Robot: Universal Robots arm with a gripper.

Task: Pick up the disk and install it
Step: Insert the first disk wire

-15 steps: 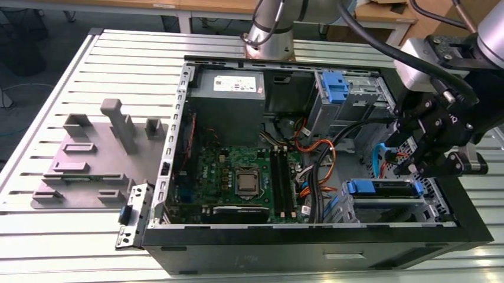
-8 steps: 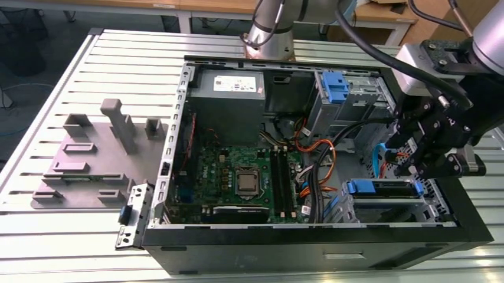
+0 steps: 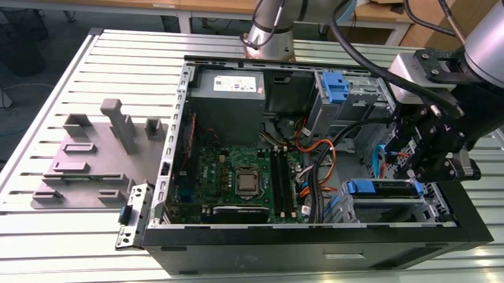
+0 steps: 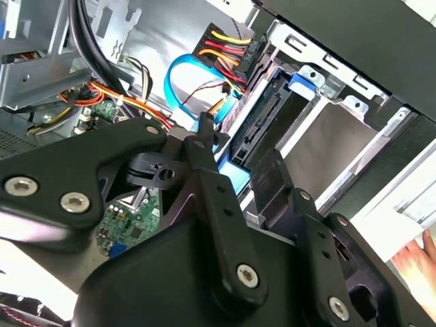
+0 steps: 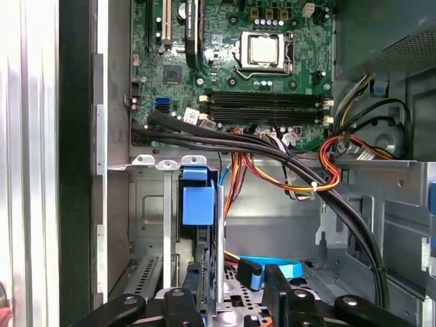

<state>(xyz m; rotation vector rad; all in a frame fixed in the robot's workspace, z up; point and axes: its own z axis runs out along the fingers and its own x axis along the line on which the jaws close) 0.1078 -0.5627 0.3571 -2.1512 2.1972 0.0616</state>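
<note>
Hand at the drive bay, disk slotted in

We saw the hand spread, its fingers on either side of the disk, which stood on edge in the bay at the case's corner. We couldn't tell whether they touched. Black cables crossed close by, and the bay walls left little room.

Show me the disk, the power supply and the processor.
disk [image 3: 386, 188], exterior view, edge between blue rails.
power supply [image 3: 226, 111], exterior view, grey face below its label.
processor [image 5: 264, 51], first wrist view, silver top.
</note>
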